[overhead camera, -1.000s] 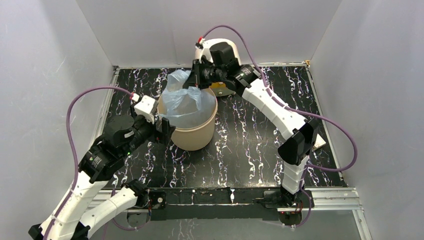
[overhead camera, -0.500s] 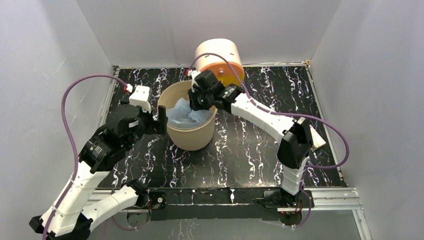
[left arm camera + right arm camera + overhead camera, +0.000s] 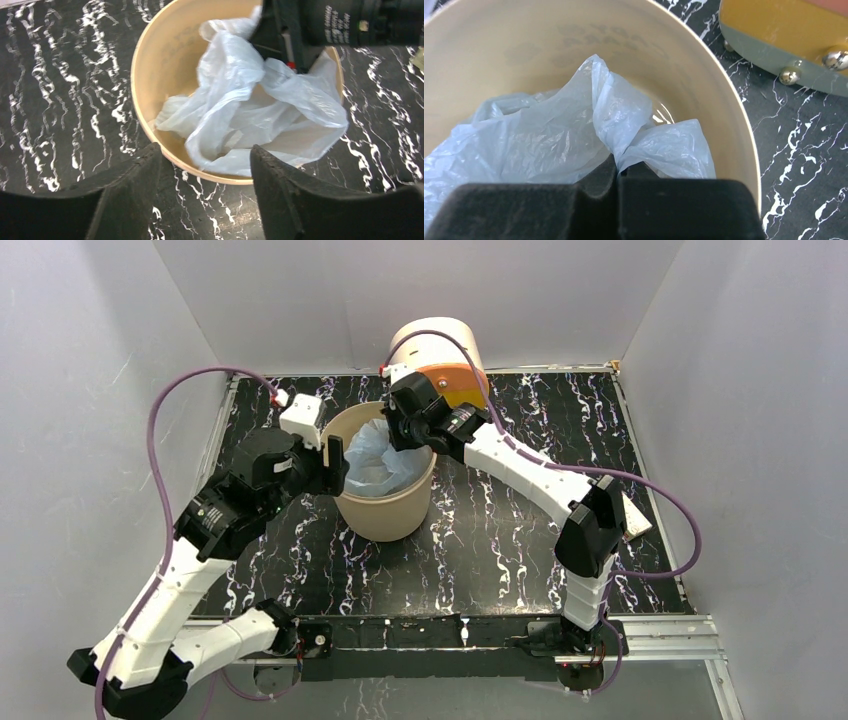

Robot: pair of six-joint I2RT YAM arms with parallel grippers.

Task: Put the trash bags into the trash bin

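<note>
I see the trash bag crumpled inside the trash bin. The right fingers pinch its film, and the left fingers are spread and empty.

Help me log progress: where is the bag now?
Top view: the bag lies in the bin, left of centre on the table, its edge pinched by the right fingers.

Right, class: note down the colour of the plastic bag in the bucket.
Pale, see-through blue; the bag shows best in the right wrist view.
</note>
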